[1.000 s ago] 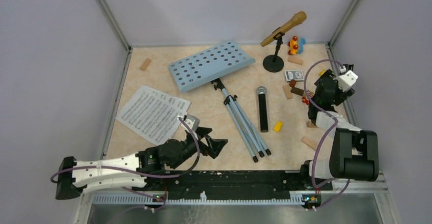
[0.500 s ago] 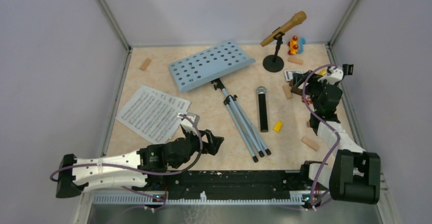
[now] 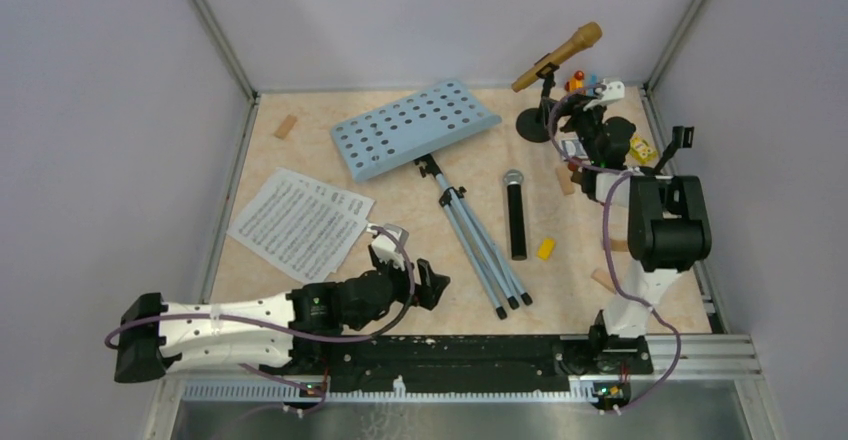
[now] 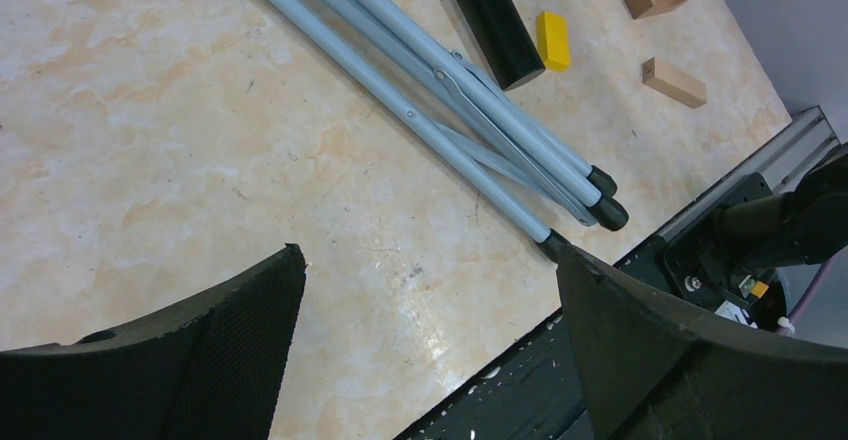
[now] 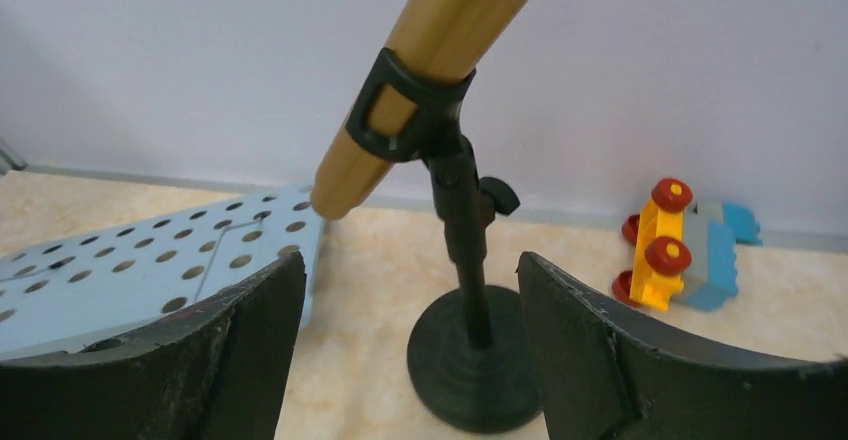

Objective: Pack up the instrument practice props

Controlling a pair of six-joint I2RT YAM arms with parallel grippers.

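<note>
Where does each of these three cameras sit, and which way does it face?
Top external: above and behind the bases, looking down on the beige marbled table; left arm and right arm show whole.
Left wrist: on the left arm, aimed down at the grey tripod legs; the open left gripper frames the bottom.
Right wrist: low, facing the back wall and the gold microphone in its black round-based holder; the open right gripper frames it.
Shared: top and right wrist both show the light blue hole-punched music desk.
</note>
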